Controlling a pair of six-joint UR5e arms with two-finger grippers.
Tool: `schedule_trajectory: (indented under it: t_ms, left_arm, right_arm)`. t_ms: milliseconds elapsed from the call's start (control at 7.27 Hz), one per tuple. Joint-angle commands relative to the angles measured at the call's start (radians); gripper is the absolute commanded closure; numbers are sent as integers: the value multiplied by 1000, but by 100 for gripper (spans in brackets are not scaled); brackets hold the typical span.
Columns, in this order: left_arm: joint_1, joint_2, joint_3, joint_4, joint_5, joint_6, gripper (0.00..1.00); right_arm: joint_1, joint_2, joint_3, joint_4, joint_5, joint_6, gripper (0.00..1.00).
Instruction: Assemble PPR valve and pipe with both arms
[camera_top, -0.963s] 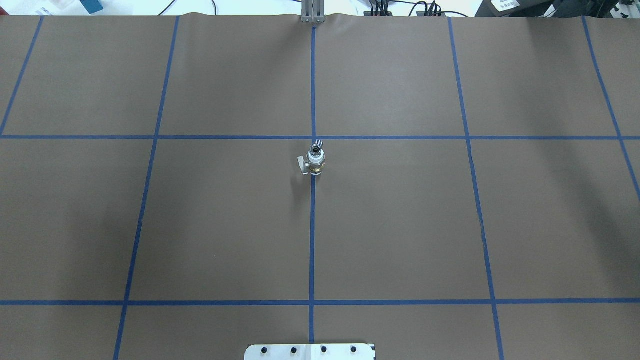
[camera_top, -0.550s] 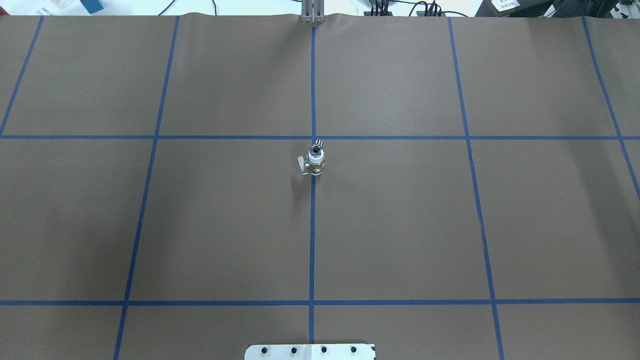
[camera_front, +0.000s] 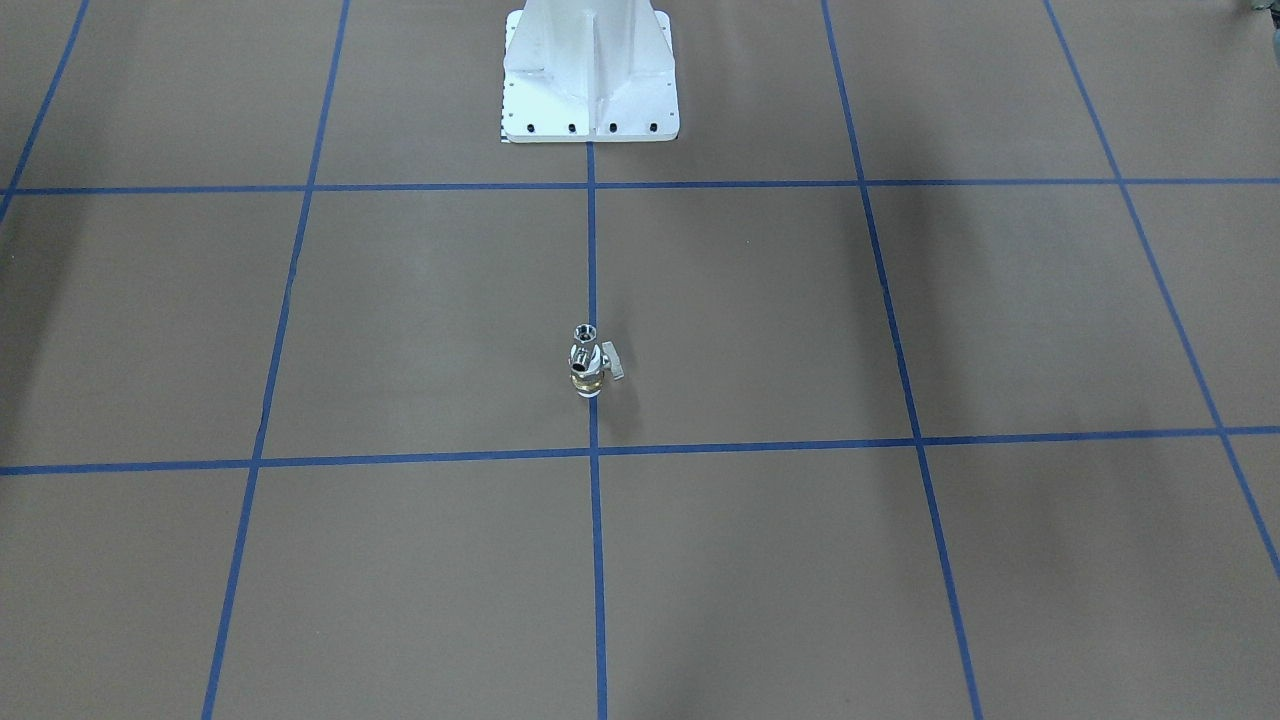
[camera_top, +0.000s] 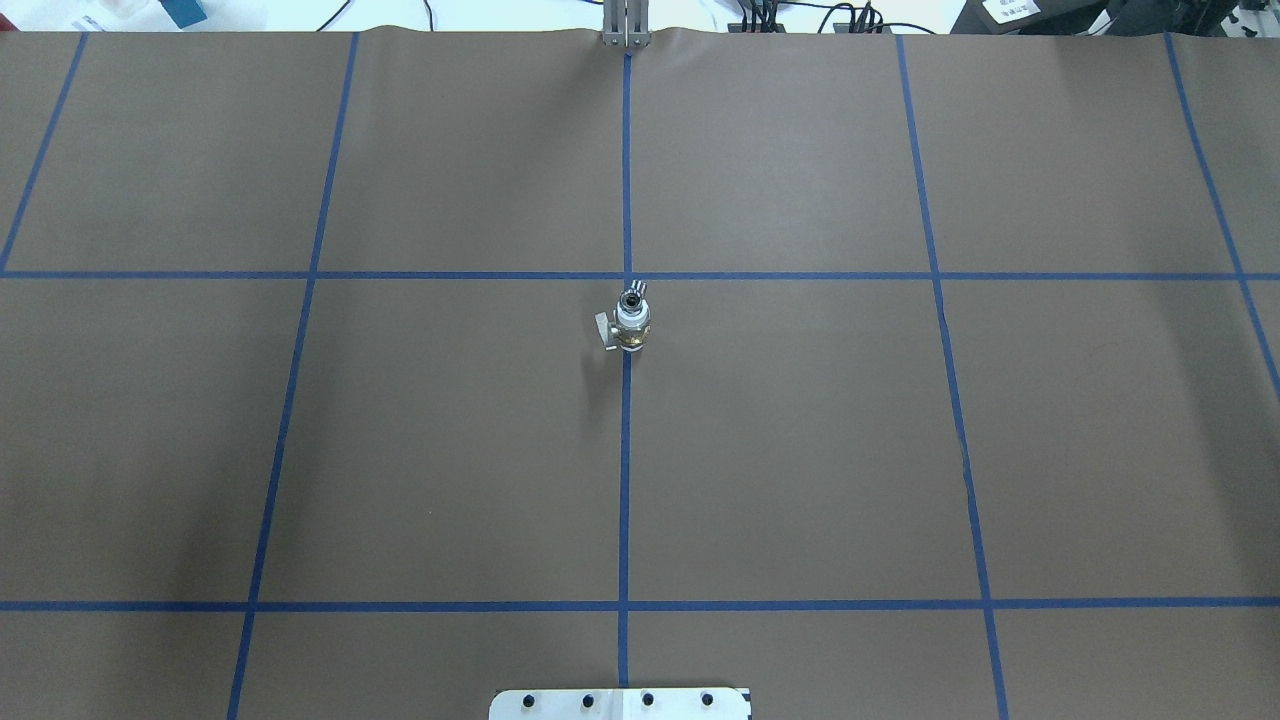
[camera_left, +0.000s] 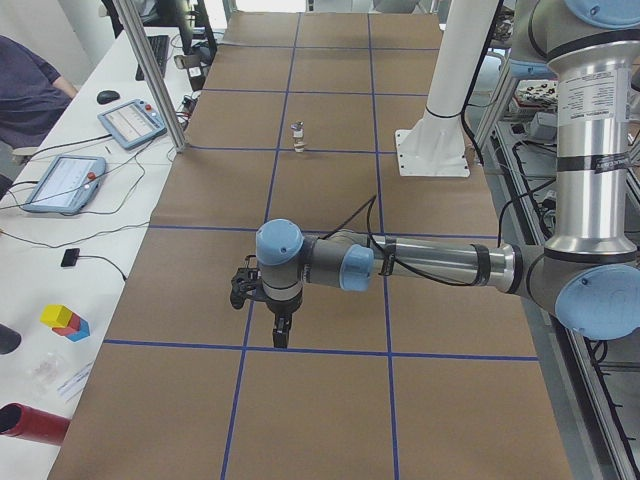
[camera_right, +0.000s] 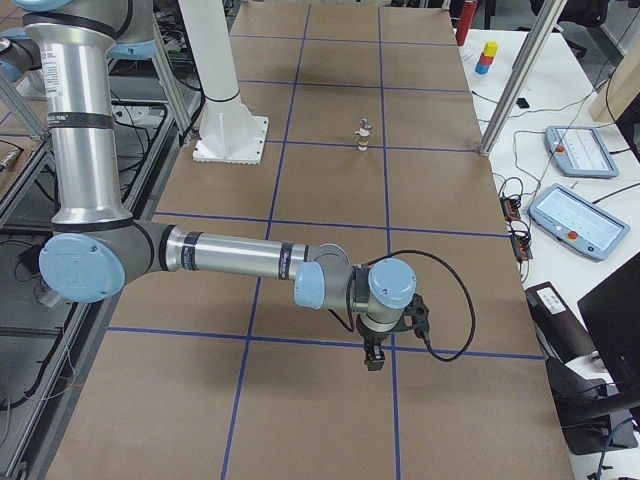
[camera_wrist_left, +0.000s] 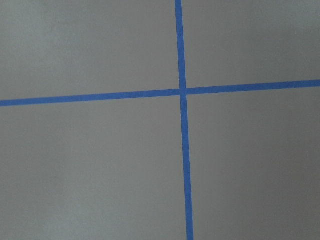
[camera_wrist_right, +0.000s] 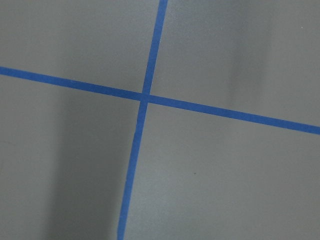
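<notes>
The PPR valve (camera_top: 632, 332) stands upright on the centre blue line, white ends, brass band, grey lever to one side. The chrome pipe (camera_top: 633, 297) sits on its top end, open mouth up; both also show in the front view, valve (camera_front: 590, 378) and pipe (camera_front: 584, 334). The left gripper (camera_left: 281, 335) hangs low over the table far from the valve (camera_left: 297, 140), and I cannot tell if it is open. The right gripper (camera_right: 374, 360) hangs likewise far from the valve (camera_right: 364, 135), and I cannot tell its state. Both wrist views show only brown paper and blue tape.
The white bolted base plate (camera_front: 590, 125) stands at the robot's side of the table. Metal posts (camera_left: 150, 75) and tablets (camera_left: 130, 122) line the operators' edge. Coloured blocks (camera_left: 65, 320) and a red cylinder (camera_left: 30, 425) lie on the white side bench.
</notes>
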Motion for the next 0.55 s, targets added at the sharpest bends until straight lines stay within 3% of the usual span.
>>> schedule_trajectory:
  t_ms: [0,413]
  left_arm:
    - [-9,13,0,1,-27,0,0]
    - [-16,8,-2,3,-27,0,0]
  right_arm:
    - [1,-4,49,-40,9,38,1]
    - [1,2,51,-36,35,38,1]
